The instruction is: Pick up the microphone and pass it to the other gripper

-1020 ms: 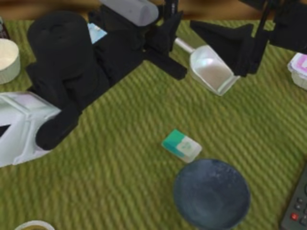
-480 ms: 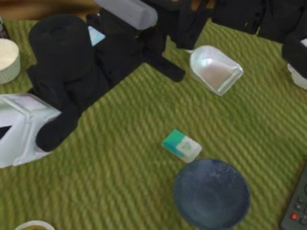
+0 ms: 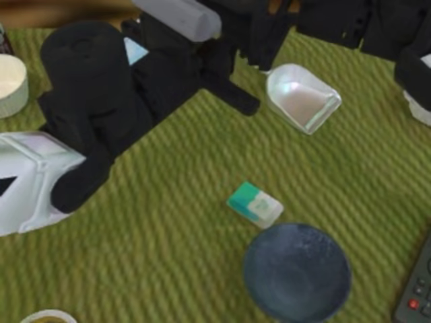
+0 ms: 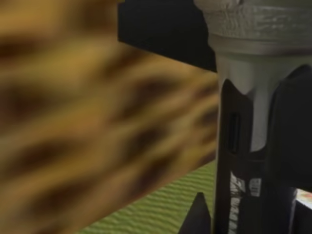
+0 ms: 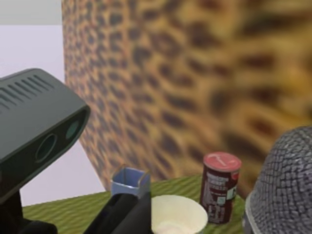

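nothing moved since half a second ago, microphone (image 4: 253, 73) clamped in left jaws, right jaws' state unclear

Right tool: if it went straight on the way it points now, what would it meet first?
Probably the mesh head of the microphone, held by the left tool just ahead of the right tool; depth is unclear.

1. Microphone (image 4: 253, 73): head cut off by the left wrist view's edge; hidden under the arms in the top view.
2. Remote (image 3: 419, 293): cut by the right edge.
3. White bowl (image 3: 10, 84): cut by the left edge.
4. Scoop (image 3: 301, 97): handle hidden beneath the arms.
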